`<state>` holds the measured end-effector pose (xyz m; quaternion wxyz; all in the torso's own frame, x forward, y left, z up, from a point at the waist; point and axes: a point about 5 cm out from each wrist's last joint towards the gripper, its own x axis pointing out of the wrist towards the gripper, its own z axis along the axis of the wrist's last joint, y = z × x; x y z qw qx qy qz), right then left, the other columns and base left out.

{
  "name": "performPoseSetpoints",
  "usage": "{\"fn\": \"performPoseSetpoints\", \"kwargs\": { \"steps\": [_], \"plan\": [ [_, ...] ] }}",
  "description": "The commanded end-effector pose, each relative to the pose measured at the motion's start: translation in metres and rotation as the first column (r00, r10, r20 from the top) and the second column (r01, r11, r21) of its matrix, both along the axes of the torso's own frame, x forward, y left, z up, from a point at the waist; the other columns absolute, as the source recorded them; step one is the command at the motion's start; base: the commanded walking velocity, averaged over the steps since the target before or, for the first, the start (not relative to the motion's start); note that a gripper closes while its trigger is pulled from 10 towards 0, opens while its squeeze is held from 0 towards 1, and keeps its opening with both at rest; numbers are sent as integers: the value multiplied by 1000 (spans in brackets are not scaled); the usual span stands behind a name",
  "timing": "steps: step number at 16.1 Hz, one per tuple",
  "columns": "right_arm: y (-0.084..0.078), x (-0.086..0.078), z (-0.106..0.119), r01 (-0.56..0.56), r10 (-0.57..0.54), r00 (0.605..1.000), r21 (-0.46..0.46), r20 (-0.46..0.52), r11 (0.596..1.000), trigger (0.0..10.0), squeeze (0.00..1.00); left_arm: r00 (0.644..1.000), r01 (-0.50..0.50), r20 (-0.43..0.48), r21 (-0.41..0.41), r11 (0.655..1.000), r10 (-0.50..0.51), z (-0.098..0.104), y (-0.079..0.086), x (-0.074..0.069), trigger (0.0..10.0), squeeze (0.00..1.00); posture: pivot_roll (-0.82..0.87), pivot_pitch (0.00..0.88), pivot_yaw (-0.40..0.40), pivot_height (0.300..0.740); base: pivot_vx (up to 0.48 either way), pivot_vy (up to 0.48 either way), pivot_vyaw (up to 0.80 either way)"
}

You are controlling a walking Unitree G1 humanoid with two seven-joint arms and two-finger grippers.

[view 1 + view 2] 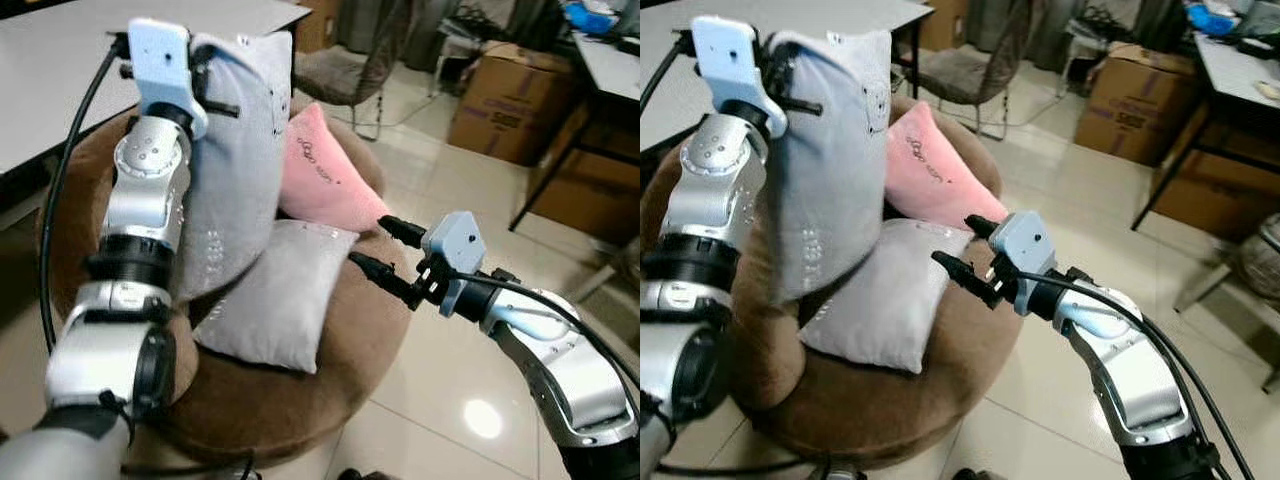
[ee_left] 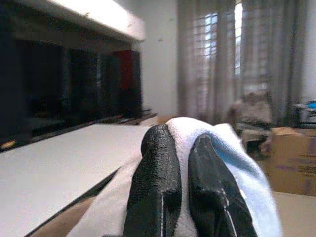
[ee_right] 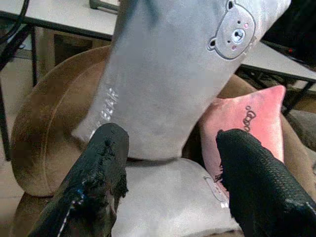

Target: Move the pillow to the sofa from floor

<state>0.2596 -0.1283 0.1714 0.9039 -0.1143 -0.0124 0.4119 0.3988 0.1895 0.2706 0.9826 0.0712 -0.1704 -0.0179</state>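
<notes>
Two pillows (image 1: 268, 295) lie on brown sofa (image 1: 330, 350); left gripper (image 2: 183, 192) holds third.

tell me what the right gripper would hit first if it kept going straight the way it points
Probably the grey bear pillow hanging from the left gripper, or the grey pillow lying on the brown sofa just beneath it. The right gripper is open and aimed between them; depth is unclear.

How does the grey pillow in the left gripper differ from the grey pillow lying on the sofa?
The held pillow hangs upright from the shut left gripper, clear of the seat; the lying pillow rests flat on the brown sofa. The held one shows a bear face. Both are grey.
</notes>
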Motion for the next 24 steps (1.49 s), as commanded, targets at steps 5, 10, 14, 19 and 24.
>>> {"fn": "performPoseSetpoints", "kwargs": {
  "steps": [5, 10, 14, 19, 24],
  "plan": [
    [-1, -2, 5, -42, 42, 999, -30, -5, 999, 10000, 0, 957, -215, -213, -54, 975, 199, -58, 47, 1, 10000, 0, 105, 0, -62, 740, 0, 0, 0],
    [8, -4, -9, -118, 109, 990, -99, -91, 988, 10000, 0, 777, -432, -460, 107, 896, 430, -126, 91, -27, 10000, 0, 71, 0, -60, 740, 0, 0, 0],
    [11, 4, -8, -120, 111, 990, -110, -84, 987, 10000, 0, 819, -357, -448, 92, 929, 359, -108, 103, -24, 10000, 1000, 82, 0, -72, 740, 0, 0, 0],
    [6, 17, -13, -25, 12, 994, -118, -104, 993, 10000, 0, 870, -337, -337, 129, 933, 361, -75, 113, -20, 10000, 1000, 92, 0, -73, 740, 0, 0, 0],
    [6, 25, -6, 143, -140, 988, 49, -63, 989, 10000, 0, 954, -281, -85, 97, 955, 289, -38, 112, -22, 10000, 1000, 114, 0, -66, 740, 0, 0, 0]
  ]
}}
